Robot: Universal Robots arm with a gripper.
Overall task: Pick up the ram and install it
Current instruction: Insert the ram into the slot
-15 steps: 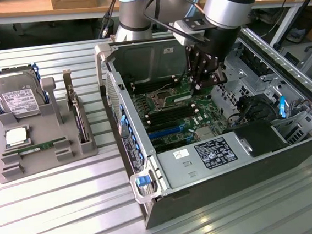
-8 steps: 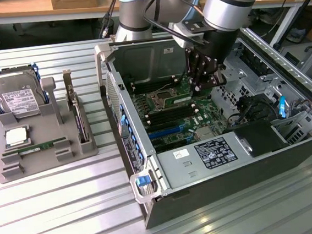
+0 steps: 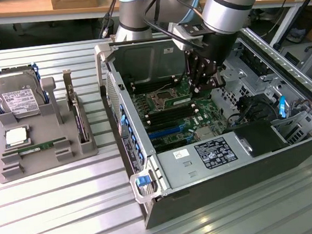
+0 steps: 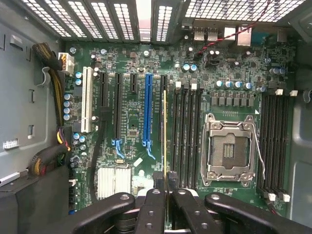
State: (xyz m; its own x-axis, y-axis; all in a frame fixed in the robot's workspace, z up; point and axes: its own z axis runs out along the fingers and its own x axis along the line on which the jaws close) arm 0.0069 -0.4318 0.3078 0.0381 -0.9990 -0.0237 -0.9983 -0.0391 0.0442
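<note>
My gripper (image 3: 203, 78) reaches down into the open computer case (image 3: 151, 178), over the green motherboard (image 3: 177, 109). In the wrist view its black fingers (image 4: 155, 207) are shut on the ram (image 4: 165, 131), seen edge-on as a thin yellowish line. The stick hangs above the board, lined up alongside the bank of black memory slots (image 4: 186, 136) beside the empty processor socket (image 4: 229, 151). I cannot tell whether it touches a slot. A second ram stick (image 3: 40, 146) stands on its long edge in the grey holder tray (image 3: 12, 169) at the exterior view's left.
The tray also carries a hard drive (image 3: 16, 97), a square silver processor (image 3: 15, 136) and an upright expansion card (image 3: 79, 119). Around the gripper are the case walls, a power supply (image 3: 215, 153), cable bundles (image 4: 53, 146) and a blue expansion slot (image 4: 147, 109).
</note>
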